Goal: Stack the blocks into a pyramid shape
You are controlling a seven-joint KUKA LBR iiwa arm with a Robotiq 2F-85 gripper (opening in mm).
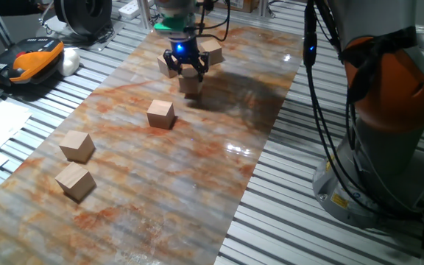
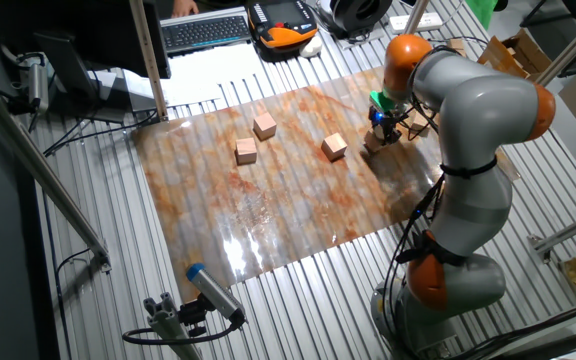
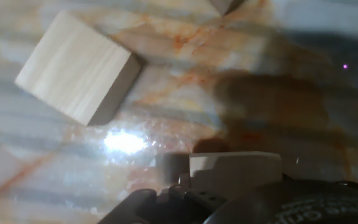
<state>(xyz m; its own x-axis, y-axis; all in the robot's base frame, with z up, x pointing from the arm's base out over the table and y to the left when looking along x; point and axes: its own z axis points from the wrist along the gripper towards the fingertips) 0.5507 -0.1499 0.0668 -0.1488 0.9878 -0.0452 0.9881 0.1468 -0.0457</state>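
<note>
Two blocks [image 1: 76,163] lie nearest the camera, well apart from my gripper [image 1: 185,71]; a third block [image 1: 160,114] sits between them and me. Jaws are clenched on one block [image 1: 191,81], a little above the table [image 1: 197,169]. Two more blocks [image 1: 212,50] flank me. No pyramid built yet.

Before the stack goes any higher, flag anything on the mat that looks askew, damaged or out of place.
Nothing looks damaged or spilled. The light tan wooden cubes still lie scattered singly on the marbled mat: two near the front edge and one mid-mat, each turned at its own angle. No pyramid tier is visible yet.
</note>
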